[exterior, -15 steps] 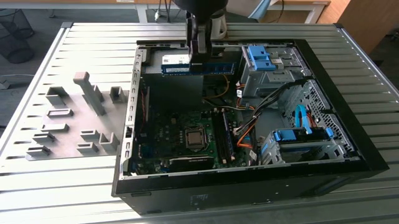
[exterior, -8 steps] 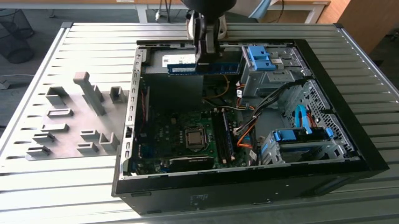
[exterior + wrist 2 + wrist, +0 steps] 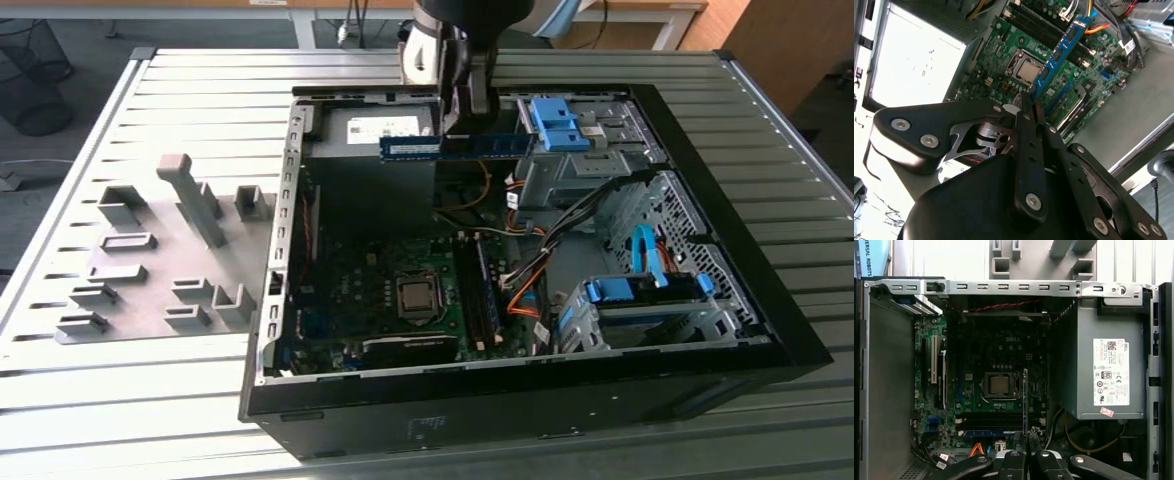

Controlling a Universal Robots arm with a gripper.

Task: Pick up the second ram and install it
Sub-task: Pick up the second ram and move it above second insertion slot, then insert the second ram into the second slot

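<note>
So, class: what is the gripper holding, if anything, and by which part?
The gripper pinches the blue RAM stick by its upper long edge, near mid-length.

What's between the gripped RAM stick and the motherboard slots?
Nothing visible. The gripper is shut on the second ram, held in open air above the open case. In the first wrist view the memory slots lie uncovered under it. The orange cables run beside the slots, not across them.
</note>
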